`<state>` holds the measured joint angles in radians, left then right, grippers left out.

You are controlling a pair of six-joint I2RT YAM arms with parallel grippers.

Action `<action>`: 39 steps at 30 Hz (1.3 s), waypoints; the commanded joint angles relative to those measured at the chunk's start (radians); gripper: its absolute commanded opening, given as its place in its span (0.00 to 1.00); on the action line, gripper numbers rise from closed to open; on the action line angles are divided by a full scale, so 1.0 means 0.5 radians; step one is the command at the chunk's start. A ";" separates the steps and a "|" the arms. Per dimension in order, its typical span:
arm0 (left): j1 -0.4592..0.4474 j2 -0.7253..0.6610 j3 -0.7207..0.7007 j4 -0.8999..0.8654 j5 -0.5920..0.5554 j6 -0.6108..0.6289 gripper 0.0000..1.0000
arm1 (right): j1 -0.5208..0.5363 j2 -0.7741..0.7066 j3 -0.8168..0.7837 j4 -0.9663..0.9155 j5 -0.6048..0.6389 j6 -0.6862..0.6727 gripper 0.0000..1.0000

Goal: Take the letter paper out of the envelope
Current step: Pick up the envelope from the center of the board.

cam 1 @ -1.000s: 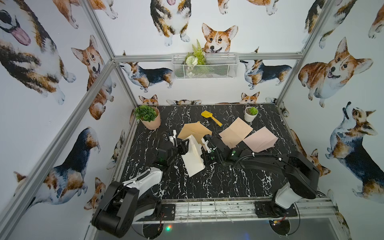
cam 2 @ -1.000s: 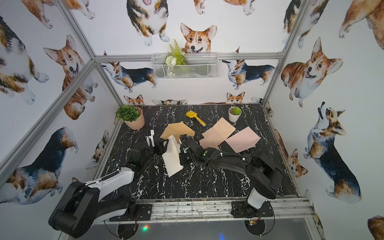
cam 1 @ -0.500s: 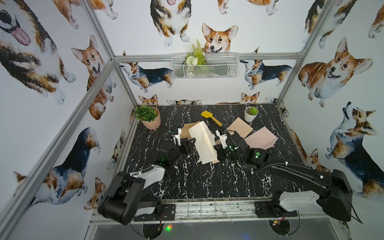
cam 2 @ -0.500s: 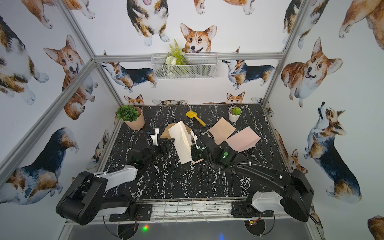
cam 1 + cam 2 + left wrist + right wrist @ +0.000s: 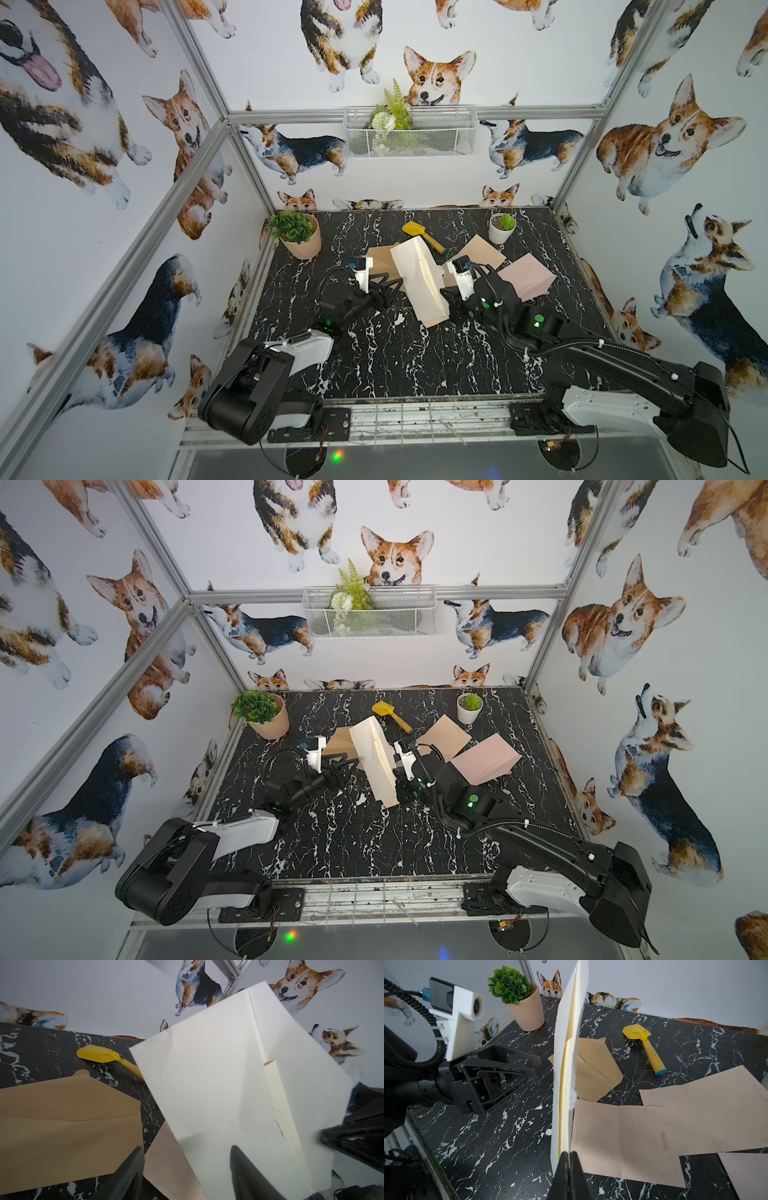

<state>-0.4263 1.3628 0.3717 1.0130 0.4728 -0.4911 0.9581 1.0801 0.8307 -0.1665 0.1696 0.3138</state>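
A white envelope [image 5: 419, 282] [image 5: 372, 754] stands tilted on edge above the table's middle. My right gripper [image 5: 569, 1153] [image 5: 451, 301] is shut on its lower edge. Cream letter paper [image 5: 565, 1068] [image 5: 278, 1093] shows inside the envelope's open side, tucked between its two walls. My left gripper [image 5: 186, 1148] [image 5: 388, 286] is open and holds nothing. It faces the envelope's [image 5: 218, 1084] broad side from the left, with its fingertips [image 5: 538, 1061] a short way off.
A tan envelope [image 5: 62, 1115] [image 5: 593, 1070] lies flat behind the white one. Pink lined sheets [image 5: 623, 1138] [image 5: 525, 276] lie to the right. A yellow scoop [image 5: 422, 235], a terracotta plant pot [image 5: 299, 239] and a small white pot [image 5: 502, 228] stand further back.
The right arm has reached out and lifted the white envelope up and toward the back, standing it more upright. The left gripper has stayed open and followed slightly.
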 commanded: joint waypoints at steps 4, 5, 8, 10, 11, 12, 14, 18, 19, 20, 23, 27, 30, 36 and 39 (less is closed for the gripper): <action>-0.081 -0.104 0.030 -0.005 0.018 0.120 0.66 | -0.025 -0.041 -0.039 0.219 -0.083 0.032 0.00; -0.083 -0.130 0.024 -0.030 -0.005 0.135 0.66 | -0.024 -0.042 -0.033 0.222 -0.093 0.036 0.00; -0.083 -0.172 0.006 -0.055 -0.049 0.156 0.66 | -0.026 -0.043 -0.025 0.229 -0.107 0.042 0.00; -0.085 -0.180 0.007 -0.073 -0.059 0.160 0.66 | -0.026 -0.052 -0.026 0.236 -0.113 0.048 0.00; -0.083 -0.177 0.011 -0.088 -0.062 0.160 0.66 | -0.026 -0.058 -0.025 0.241 -0.117 0.050 0.00; -0.084 -0.174 0.017 -0.113 -0.077 0.156 0.66 | -0.026 -0.066 -0.029 0.244 -0.125 0.057 0.00; -0.085 -0.168 0.023 -0.156 -0.123 0.145 0.66 | -0.027 -0.092 -0.031 0.252 -0.142 0.066 0.00; -0.084 -0.164 0.021 -0.156 -0.139 0.142 0.66 | -0.026 -0.147 -0.047 0.267 -0.158 0.076 0.00; -0.083 -0.167 0.020 -0.156 -0.133 0.142 0.66 | -0.029 -0.157 -0.053 0.267 -0.158 0.075 0.00; -0.083 -0.170 0.020 -0.155 -0.128 0.142 0.66 | -0.029 -0.163 -0.058 0.266 -0.157 0.075 0.00; -0.083 -0.176 0.020 -0.148 -0.105 0.150 0.66 | -0.035 -0.143 -0.062 0.259 -0.181 0.098 0.00; -0.092 -0.166 0.027 -0.105 -0.052 0.151 0.67 | -0.035 -0.079 -0.090 0.329 -0.222 0.139 0.00; -0.107 -0.149 0.028 -0.059 -0.013 0.148 0.66 | -0.035 -0.044 -0.094 0.356 -0.212 0.143 0.00; -0.118 -0.144 0.033 -0.014 0.050 0.132 0.56 | -0.039 -0.008 -0.091 0.386 -0.210 0.146 0.00; -0.117 -0.146 0.041 -0.016 0.073 0.121 0.38 | -0.044 0.017 -0.093 0.385 -0.201 0.151 0.00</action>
<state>-0.4839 1.2911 0.3817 0.9512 0.4583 -0.4297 0.9360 1.0775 0.7849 -0.0288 0.0750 0.3740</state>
